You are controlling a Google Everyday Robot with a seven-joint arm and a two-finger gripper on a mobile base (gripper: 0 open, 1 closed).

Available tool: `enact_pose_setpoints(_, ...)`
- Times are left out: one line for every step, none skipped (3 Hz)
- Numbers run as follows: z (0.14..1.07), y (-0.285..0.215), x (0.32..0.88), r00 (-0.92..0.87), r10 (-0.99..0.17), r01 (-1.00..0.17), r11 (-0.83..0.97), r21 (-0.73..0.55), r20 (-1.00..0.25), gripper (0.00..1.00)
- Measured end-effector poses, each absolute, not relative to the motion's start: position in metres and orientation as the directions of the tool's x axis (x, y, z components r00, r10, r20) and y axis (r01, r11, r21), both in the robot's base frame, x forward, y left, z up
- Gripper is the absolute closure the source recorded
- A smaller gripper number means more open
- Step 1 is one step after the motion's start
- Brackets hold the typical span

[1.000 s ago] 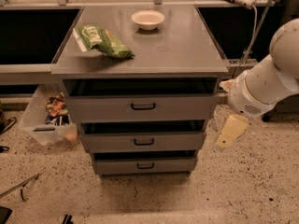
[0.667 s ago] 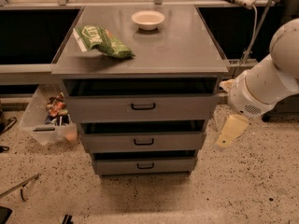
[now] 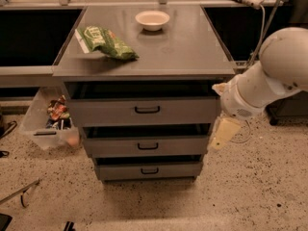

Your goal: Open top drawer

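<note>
Hanging low by the cabinet's right flank, the gripper (image 3: 224,133) is pointing downward, seemingly carrying nothing; its jaws are wide open. I judge it is standing off so the fronts are staying reachable. The top drawer (image 3: 144,110) is lying left of the jaws and slightly higher, its handle (image 3: 147,109) well apart from them. Farther, the counter (image 3: 183,47) is bearing a green bag (image 3: 103,42) and a bowl (image 3: 152,19).

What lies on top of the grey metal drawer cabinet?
A green crinkled snack bag and a small white round bowl. What the bag covers is hidden. The robot's hand hangs right of the grey cabinet.
</note>
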State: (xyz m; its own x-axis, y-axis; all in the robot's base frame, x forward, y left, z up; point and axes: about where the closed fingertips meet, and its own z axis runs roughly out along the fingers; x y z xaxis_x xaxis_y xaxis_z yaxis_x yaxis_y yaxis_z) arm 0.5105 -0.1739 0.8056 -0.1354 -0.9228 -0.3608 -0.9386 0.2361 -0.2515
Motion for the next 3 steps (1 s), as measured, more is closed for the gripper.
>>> enact_pose_setpoints(0.789,-0.142,0.529,-0.037,-0.918,-0.952,0.152,-0.265,-0.395,0.00)
enact_pose_setpoints(0.768,-0.109,0.537,0.075,-0.909,-0.963,0.041,-0.267,-0.410,0.00)
enact_pose_setpoints(0.768,-0.109,0.537,0.075,-0.909,-0.963,0.041,-0.267,-0.410,0.00)
